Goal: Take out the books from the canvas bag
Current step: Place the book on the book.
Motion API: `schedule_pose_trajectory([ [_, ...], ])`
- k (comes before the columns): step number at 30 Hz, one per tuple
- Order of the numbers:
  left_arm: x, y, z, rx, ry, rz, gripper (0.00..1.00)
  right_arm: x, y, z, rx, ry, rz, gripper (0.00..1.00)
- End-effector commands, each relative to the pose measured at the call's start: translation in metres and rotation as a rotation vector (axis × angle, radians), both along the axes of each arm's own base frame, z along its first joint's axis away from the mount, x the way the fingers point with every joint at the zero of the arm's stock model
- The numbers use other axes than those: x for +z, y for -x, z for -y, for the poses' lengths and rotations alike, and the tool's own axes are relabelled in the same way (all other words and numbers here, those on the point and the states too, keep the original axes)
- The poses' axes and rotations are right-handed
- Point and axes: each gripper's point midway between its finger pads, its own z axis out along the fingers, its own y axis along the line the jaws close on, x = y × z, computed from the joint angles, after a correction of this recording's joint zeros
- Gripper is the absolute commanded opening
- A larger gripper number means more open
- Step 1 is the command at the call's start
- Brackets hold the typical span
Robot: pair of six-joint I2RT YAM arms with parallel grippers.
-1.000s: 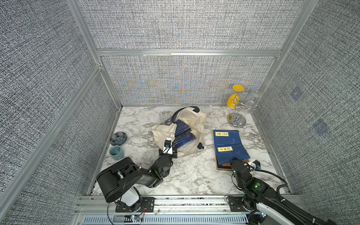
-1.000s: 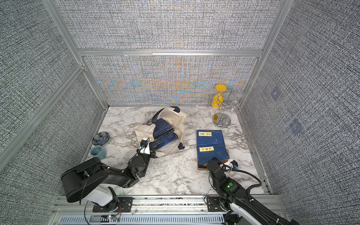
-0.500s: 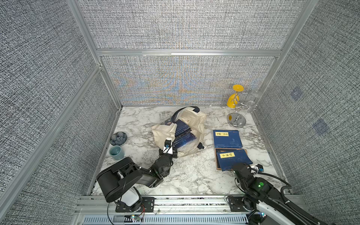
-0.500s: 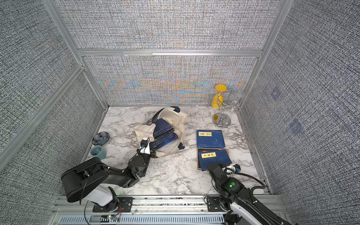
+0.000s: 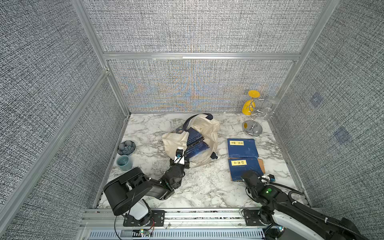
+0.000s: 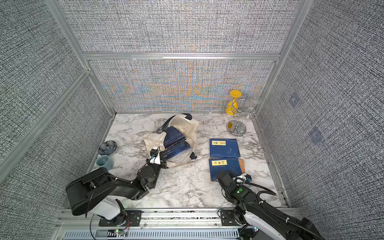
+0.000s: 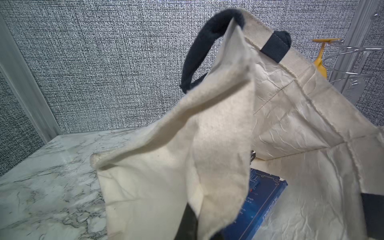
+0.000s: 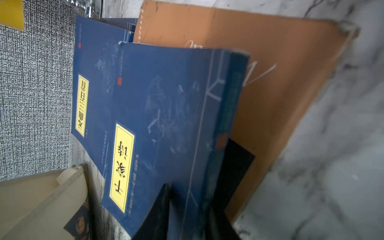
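Left end effector (image 5: 180, 161) was clamped on canvas bag (image 5: 204, 128) near rim; books (image 5: 195, 143) lay inside (three others out on table (image 5: 207, 187), right of it); right end effector (image 8: 195, 193) jaws stood parted around near book (image 5: 245, 168) corner

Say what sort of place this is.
Probably a robot test cell: grey woven wall panels in aluminium framing, a marble-patterned tabletop, a black left arm and black right arm bolted to a front rail.

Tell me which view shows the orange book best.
Right wrist: the orange book shows large, its white script visible, a blue book lying on it. Both top views show only its edge. Left wrist: not shown.
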Motion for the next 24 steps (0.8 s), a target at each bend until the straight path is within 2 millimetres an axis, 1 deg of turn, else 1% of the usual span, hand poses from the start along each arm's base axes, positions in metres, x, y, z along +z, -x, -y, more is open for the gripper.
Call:
schedule_pose_trajectory([
  [1,0.014,0.001,0.003,-0.016,0.044,0.037,0.0,0.0,0.001,-0.003,0.027,0.021,-0.031,0.41],
  [2,0.013,0.001,0.002,-0.014,0.044,0.036,0.0,0.0,0.002,-0.002,0.029,0.024,-0.043,0.45],
  [4,0.013,0.001,0.002,-0.013,0.043,0.036,0.0,0.0,0.006,0.0,0.034,0.031,-0.059,0.57],
  [6,0.013,0.001,0.002,-0.011,0.046,0.036,0.0,0.003,0.012,0.005,0.031,0.043,-0.076,0.71],
  [8,0.013,0.001,0.001,-0.009,0.053,0.033,0.0,0.005,0.019,0.01,0.025,0.049,-0.102,0.83],
  [11,0.014,0.002,-0.003,0.002,0.068,0.034,0.0,0.019,0.023,0.013,0.055,0.061,-0.087,0.97],
  [13,0.015,0.003,-0.005,0.005,0.08,0.033,0.0,0.03,0.023,0.016,0.068,0.081,-0.069,0.99],
  [16,0.013,0.004,-0.011,0.027,0.095,0.026,0.0,0.052,0.017,0.014,0.117,0.117,-0.025,0.99],
  [17,0.011,0.004,-0.015,0.039,0.101,0.02,0.0,0.066,0.011,0.008,0.17,0.142,0.008,0.99],
  [19,0.004,0.006,-0.021,0.062,0.132,-0.004,0.0,0.093,-0.006,-0.012,0.313,0.19,0.092,0.99],
  [21,-0.004,0.006,-0.025,0.08,0.131,-0.031,0.0,0.116,-0.021,-0.034,0.418,0.197,0.188,0.99],
  [23,-0.012,0.005,-0.03,0.112,0.12,-0.054,0.0,0.134,-0.034,-0.06,0.507,0.173,0.278,0.99],
  [24,-0.013,0.005,-0.031,0.12,0.123,-0.059,0.0,0.14,-0.039,-0.069,0.534,0.161,0.298,0.99],
])
